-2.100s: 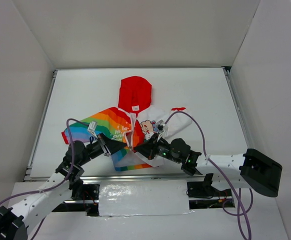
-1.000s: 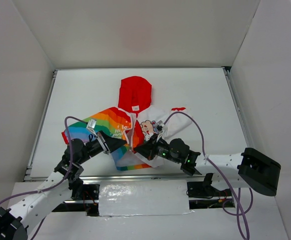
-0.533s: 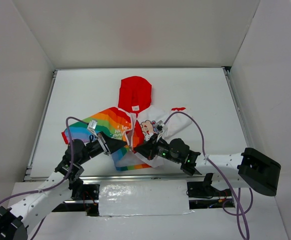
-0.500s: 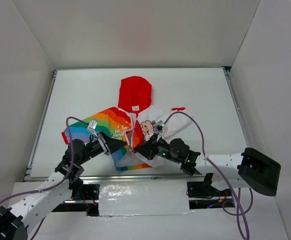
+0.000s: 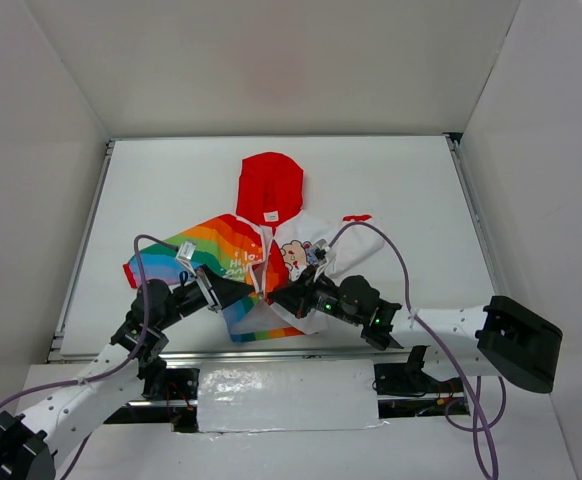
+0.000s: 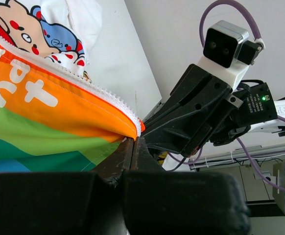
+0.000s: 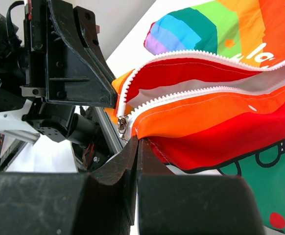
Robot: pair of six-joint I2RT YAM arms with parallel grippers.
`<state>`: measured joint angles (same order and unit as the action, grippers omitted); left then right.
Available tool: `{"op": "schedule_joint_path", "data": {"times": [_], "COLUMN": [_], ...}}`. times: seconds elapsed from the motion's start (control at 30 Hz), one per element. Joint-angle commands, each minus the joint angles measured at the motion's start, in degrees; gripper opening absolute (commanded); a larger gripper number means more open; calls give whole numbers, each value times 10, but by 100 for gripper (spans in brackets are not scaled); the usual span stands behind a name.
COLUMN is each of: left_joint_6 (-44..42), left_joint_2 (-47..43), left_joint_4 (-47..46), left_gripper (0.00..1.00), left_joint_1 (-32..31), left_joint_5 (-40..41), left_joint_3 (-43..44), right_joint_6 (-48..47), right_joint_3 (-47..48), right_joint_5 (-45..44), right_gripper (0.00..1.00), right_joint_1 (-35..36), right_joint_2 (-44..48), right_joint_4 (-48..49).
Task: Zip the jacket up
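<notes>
Nearest the arm bases, at the 6 o'clock end of the jacket (image 5: 211,252), both grippers meet over the hem. The left gripper (image 6: 134,142) is clenched on the bottom corner of the rainbow half (image 6: 44,117), its jaws pressed flat with the orange edge pinched between them. The right gripper (image 7: 136,142) is likewise clamped on the lower edge of the opposite front panel, just beside the zipper slider (image 7: 122,124), which hangs at the very bottom of the track. In the top view the two grippers sit almost tip to tip.

Judging by this, the task is barely begun. The two rows of zipper teeth (image 7: 191,93) converge at the slider but gape apart above it, showing red lining between. Whether the pin is fully seated in the slider cannot be told. What looks left is the whole pull: the slider has to travel the full front toward the collar.

The jacket lies front-up on the white table (image 5: 391,180), near its middle and slightly toward the arms. Its long axis runs from 6 to 12 o'clock, hem near and red hood (image 5: 269,185) pointing to 12. The rainbow sleeve spreads toward 9 o'clock, the white half (image 5: 306,240) toward 3.
</notes>
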<state>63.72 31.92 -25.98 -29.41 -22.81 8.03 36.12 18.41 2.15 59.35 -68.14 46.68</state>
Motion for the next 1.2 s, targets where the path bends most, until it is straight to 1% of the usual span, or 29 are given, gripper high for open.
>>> {"op": "schedule_joint_path", "data": {"times": [0.0,0.47,0.8,1.0,1.17], "left_joint_6": [9,11,4,-18,-67], "left_joint_2": [2,7,6,3,14], "left_joint_4": [-43,-57,-54,-37,-27], "left_gripper": [0,0,0,0,0], "left_joint_1": [-2,-2,-2,-2,-2], "left_joint_5": [-10,-18,-16,-12,-22], "left_joint_3": [-1,-2,-7,-7,-2], "right_joint_6": [-10,-8,-4,3,2], "right_joint_3": [26,36,53,54,57], "right_joint_5": [-4,-2,-3,-2,-4], "right_gripper": [0,0,0,0,0], "right_joint_1": [-4,-5,-8,-8,-8], "right_joint_2": [16,13,17,27,37], "right_joint_4": [25,20,-1,-17,-37]}}
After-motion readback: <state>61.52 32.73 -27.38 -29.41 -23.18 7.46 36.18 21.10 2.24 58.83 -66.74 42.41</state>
